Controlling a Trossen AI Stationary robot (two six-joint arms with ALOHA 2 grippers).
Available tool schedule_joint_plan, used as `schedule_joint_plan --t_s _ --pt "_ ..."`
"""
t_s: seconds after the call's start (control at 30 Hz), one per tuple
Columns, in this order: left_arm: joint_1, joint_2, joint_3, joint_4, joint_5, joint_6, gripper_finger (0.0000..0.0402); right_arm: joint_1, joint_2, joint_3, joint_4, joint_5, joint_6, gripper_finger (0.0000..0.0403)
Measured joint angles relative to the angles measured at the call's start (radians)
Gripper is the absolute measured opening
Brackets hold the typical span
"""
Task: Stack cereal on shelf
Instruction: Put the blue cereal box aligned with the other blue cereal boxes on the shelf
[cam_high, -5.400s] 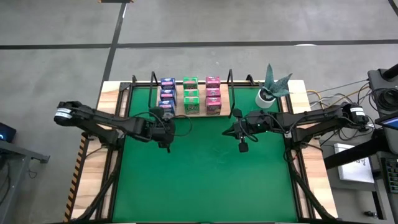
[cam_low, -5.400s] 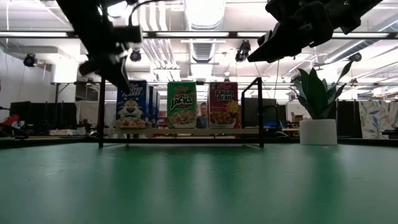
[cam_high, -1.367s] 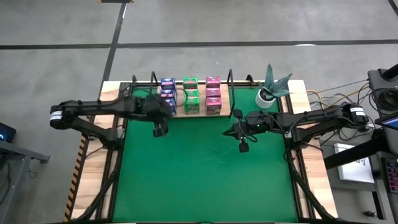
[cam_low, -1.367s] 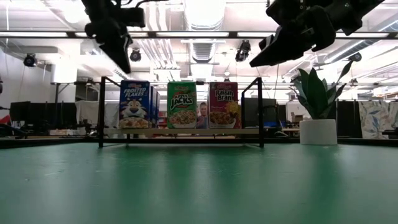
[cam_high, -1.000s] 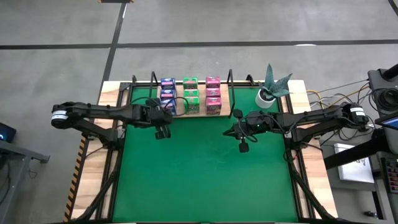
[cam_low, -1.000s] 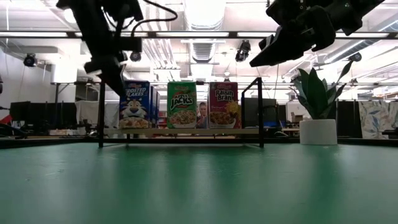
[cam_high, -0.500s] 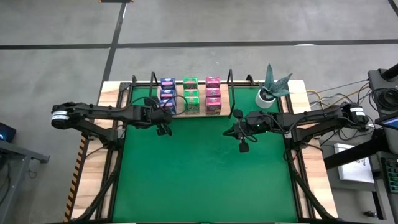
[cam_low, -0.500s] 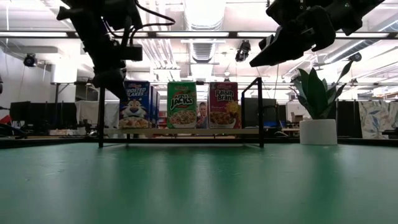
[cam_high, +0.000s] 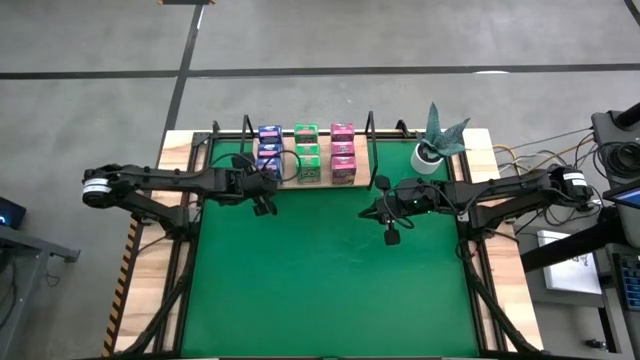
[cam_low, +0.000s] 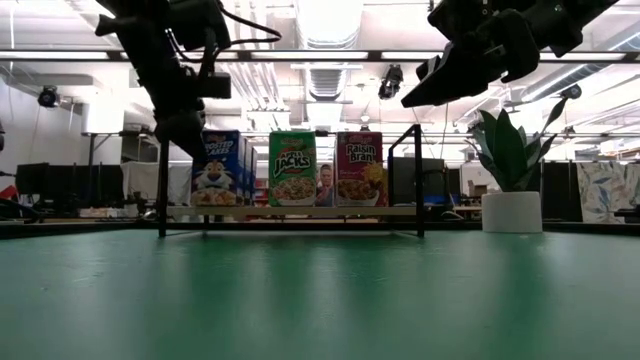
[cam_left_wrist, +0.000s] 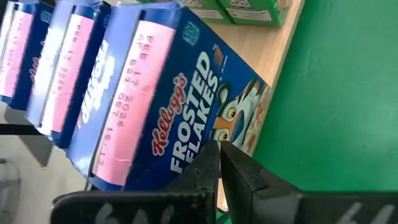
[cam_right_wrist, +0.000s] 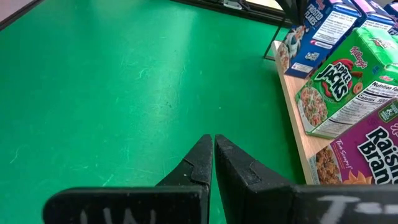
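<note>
Nine glossy cardboard cereal boxes (cam_high: 306, 155) line the wooden shelf (cam_high: 286, 180); both tools pressed together.

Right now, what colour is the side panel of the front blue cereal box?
Pink, on the front box; left wrist view.

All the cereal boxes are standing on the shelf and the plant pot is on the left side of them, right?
Not quite. The cereal boxes do stand on the shelf, but the plant pot is on their right, near the right arm. The high view shows this plainly, and the low view agrees.
</note>
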Motion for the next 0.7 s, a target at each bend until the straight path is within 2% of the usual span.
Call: schedule_joint_plan --t_s 0.4,0.7 --pt "-0.006 0.000 0.000 -0.001 0.031 -0.045 0.0000 0.000 0.000 0.000 -0.001 0.000 0.008 0.0009" --pt "-0.095 -0.006 0.029 -0.040 0.035 -0.098 0.0000 0.000 0.000 0.000 -0.001 0.000 0.016 0.0009"
